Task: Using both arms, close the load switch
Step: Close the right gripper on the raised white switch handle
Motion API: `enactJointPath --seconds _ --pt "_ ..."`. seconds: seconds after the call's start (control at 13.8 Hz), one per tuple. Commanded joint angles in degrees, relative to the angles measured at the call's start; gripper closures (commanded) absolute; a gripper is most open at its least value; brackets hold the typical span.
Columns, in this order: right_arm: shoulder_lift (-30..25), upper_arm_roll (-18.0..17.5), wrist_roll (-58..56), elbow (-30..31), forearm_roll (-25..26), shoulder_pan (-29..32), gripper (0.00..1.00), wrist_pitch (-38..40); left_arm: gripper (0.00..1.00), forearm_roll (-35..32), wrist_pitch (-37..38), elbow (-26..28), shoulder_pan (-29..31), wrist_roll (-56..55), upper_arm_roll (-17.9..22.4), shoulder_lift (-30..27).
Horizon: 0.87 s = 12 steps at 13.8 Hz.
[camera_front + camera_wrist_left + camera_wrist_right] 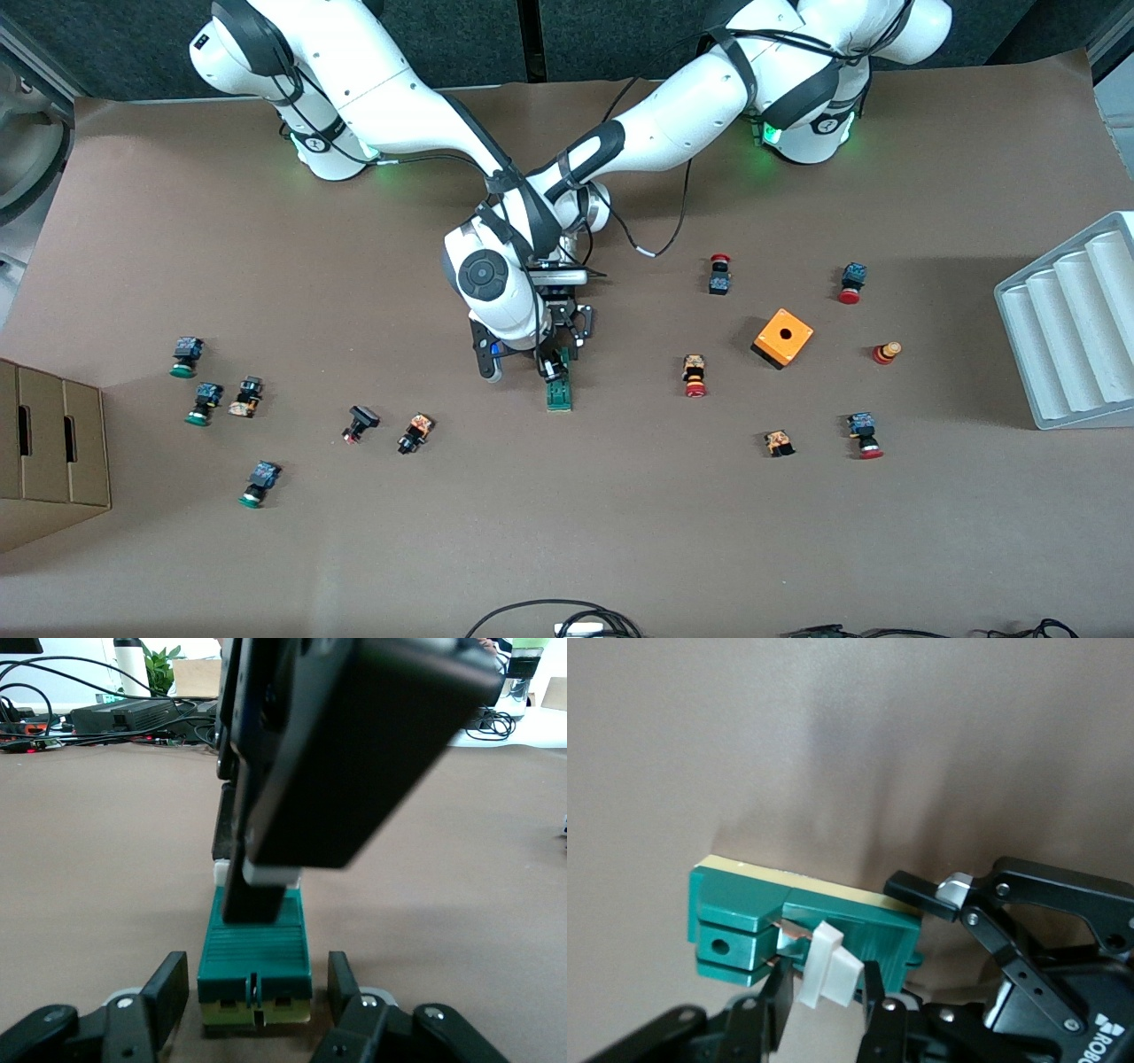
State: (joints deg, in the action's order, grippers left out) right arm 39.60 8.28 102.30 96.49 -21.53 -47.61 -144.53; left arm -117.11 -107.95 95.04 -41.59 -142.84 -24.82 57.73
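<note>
Mid-table, the load switch (559, 392) lies flat. Left gripper (257, 992) straddles its end, fingers spread, barely bracing it. Right gripper (824, 997) is part open around the white lever (828, 966). If the push comes off-axis, I reckon the block skids or the lever slips free.

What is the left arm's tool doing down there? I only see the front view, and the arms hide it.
Observer: The left tool is open, with one finger on each side of the load switch, at its end.
Operator: Is the white bit pushed flat?
Observer: No. The white end piece sticks out of the green block, tilted, right at the right tool.
Operator: Is the switch lifted?
Observer: No, it lies flat on the table.
</note>
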Motion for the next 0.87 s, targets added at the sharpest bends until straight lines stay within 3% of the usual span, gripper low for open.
enactJointPath --seconds 0.0,0.51,0.8 --pt "0.13 0.16 -0.17 -0.95 -2.11 0.24 0.61 -0.58 0.28 -0.40 -0.51 -0.82 -1.04 -1.12 0.12 2.21" --pt "0.22 0.16 -0.44 -1.83 -2.02 1.29 0.71 -0.13 0.28 -0.40 -0.51 -0.82 -1.04 -1.12 0.03 2.21" --pt "0.39 0.16 -0.35 -2.70 -2.02 2.08 0.72 0.04 0.28 -0.31 -0.50 -0.82 -1.04 -1.12 0.12 2.21"
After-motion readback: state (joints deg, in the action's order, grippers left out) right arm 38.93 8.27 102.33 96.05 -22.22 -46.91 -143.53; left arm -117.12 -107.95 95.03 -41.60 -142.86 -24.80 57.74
